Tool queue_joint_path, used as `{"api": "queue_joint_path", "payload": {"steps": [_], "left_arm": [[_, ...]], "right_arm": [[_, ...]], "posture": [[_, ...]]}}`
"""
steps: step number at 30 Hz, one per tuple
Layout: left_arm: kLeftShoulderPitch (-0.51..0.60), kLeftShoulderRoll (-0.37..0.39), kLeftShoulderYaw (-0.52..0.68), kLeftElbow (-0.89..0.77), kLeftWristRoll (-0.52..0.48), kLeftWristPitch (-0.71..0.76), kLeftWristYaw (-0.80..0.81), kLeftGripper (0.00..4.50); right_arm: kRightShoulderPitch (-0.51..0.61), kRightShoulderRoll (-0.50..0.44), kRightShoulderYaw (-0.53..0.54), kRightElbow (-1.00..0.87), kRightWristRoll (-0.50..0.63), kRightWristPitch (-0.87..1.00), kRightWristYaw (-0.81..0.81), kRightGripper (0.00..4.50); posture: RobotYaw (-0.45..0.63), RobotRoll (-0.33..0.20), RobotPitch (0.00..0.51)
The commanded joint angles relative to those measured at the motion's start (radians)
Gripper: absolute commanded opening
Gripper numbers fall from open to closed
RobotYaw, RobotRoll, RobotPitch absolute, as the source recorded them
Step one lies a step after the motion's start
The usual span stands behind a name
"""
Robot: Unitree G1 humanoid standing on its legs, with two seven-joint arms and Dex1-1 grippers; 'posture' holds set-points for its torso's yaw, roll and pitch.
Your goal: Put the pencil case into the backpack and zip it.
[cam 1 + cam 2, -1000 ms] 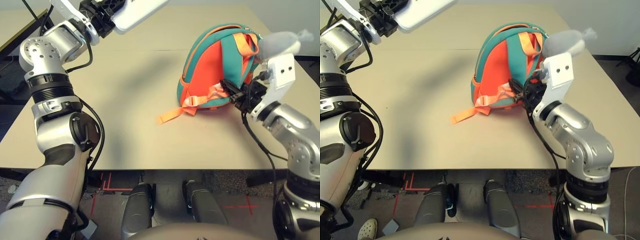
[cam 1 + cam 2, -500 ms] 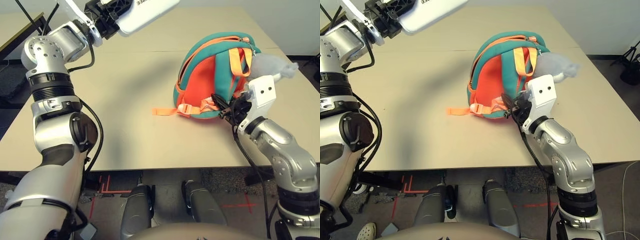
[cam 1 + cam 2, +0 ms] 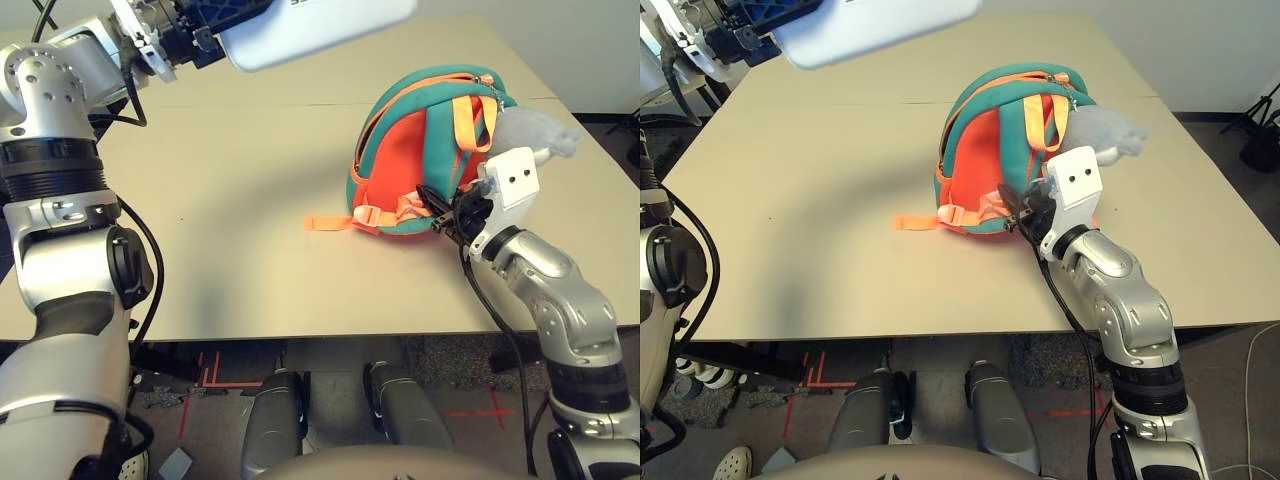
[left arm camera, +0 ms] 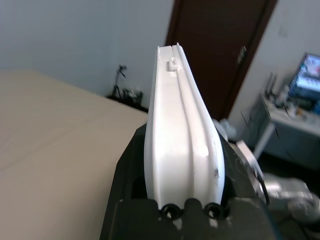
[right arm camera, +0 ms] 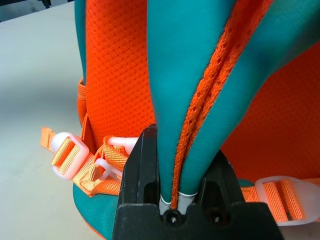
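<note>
- the flat white rectangular pencil case with rounded corners [image 3: 315, 25] is up in the air at the far left of the beige table [image 3: 250, 200], clamped at one end between the two black fingers of the left gripper [image 4: 182, 197]; the left wrist view shows it edge-on, its seam running away from the fingers.
- the small orange backpack with teal trim and orange webbing straps [image 3: 425, 150] stands on the table toward the right, strap side facing the robot, well apart from the pencil case and lower than it.
- the case's long axis points from the left gripper toward the backpack, so the free end leads; judged from this, the coming move is a sweep rightward and down to the bag's top.
- the right gripper [image 5: 172, 195] is closed on a teal shoulder strap with an orange mesh edge, low on the bag's near face, steadying it; this arm is far nearer the bag.
- the open mouth of the backpack shows as a dark gap along its upper left side, and the zip is undone.
- a fluffy grey plush charm [image 3: 535, 130] sits just behind the right wrist, against the bag.
- dark lettering on the case is cut off at the frame edge and cannot be read; no other writing is legible.
</note>
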State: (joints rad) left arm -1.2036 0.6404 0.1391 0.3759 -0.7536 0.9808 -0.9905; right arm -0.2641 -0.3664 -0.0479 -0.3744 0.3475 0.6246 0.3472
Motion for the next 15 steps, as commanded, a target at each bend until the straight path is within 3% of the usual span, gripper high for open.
{"api": "queue_joint_path", "payload": {"steps": [1,15], "left_arm": [[0.005,0.002,-0.046,0.008,0.061,-0.051,-0.033,1.19],[0.033,-0.029,-0.172,0.018,0.199,-0.122,-0.104,1.19]], "right_arm": [[-0.010,-0.001,0.026,0.031,-0.013,-0.003,0.015,0.63],[-0.032,0.011,0.028,0.045,-0.024,-0.008,0.023,0.63]], "posture": [[-0.23,0.000,0.091],[-0.24,0.000,0.090]]}}
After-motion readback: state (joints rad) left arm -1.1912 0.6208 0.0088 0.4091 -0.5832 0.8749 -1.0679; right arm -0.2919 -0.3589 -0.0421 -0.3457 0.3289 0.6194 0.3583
